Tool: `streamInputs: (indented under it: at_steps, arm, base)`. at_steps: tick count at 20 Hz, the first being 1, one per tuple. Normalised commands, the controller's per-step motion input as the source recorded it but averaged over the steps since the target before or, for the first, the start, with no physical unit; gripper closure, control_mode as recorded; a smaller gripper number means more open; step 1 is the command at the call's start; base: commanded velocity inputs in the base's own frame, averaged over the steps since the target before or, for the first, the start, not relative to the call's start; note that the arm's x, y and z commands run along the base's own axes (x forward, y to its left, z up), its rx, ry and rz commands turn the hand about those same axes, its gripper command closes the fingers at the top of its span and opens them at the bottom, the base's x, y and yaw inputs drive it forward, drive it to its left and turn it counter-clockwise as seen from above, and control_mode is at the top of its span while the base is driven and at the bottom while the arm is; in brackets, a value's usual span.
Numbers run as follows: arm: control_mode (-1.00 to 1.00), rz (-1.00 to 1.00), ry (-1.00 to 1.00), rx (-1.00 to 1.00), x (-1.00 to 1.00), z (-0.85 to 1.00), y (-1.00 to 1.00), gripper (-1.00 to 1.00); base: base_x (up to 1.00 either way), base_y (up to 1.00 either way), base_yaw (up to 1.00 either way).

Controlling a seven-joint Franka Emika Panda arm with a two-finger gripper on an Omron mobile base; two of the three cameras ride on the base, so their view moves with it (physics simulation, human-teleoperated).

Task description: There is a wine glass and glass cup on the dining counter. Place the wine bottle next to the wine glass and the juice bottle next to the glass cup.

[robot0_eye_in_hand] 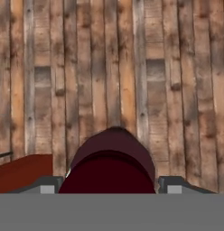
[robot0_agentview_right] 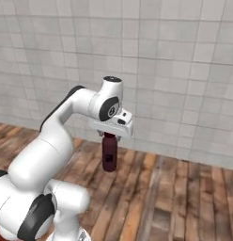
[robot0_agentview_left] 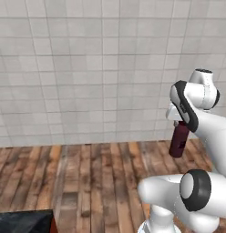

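Maroon juice bottle (robot0_agentview_right: 109,154) clamped in hand (robot0_agentview_right: 111,136), neck hidden behind fingers.

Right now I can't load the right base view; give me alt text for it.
The gripper holds the maroon juice bottle by its top, hanging upright in the air above a wooden plank floor. The white arm rises from the lower left, with a grey tiled wall behind.

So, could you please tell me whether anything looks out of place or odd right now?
Nothing stands out. The claw holds the maroon juice bottle upright by its neck, hanging in mid-air above the wooden floor, with no spill or damage visible.
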Motion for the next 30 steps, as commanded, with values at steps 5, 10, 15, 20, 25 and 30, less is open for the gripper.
streamInputs:
  at_steps: [5, 10, 15, 20, 25, 30]
  arm:
    - [1.00, 0.00, 0.00, 0.00, 0.00, 0.00, 0.00, 1.00]
    - [1.00, 0.00, 0.00, 0.00, 0.00, 0.00, 0.00, 1.00]
    - [1.00, 0.00, 0.00, 0.00, 0.00, 0.00, 0.00, 1.00]
    - [1.00, 0.00, 0.00, 0.00, 0.00, 0.00, 0.00, 1.00]
    - [1.00, 0.00, 0.00, 0.00, 0.00, 0.00, 0.00, 1.00]
    - [1.00, 0.00, 0.00, 0.00, 0.00, 0.00, 0.00, 1.00]
  base:
    - [0.78, 0.00, 0.42]
    - [0.69, 0.00, 0.52]
    - [0.64, 0.00, 0.58]
    - [0.64, 0.00, 0.57]
    - [0.68, 0.00, 0.52]
    - [0.70, -0.01, 0.49]
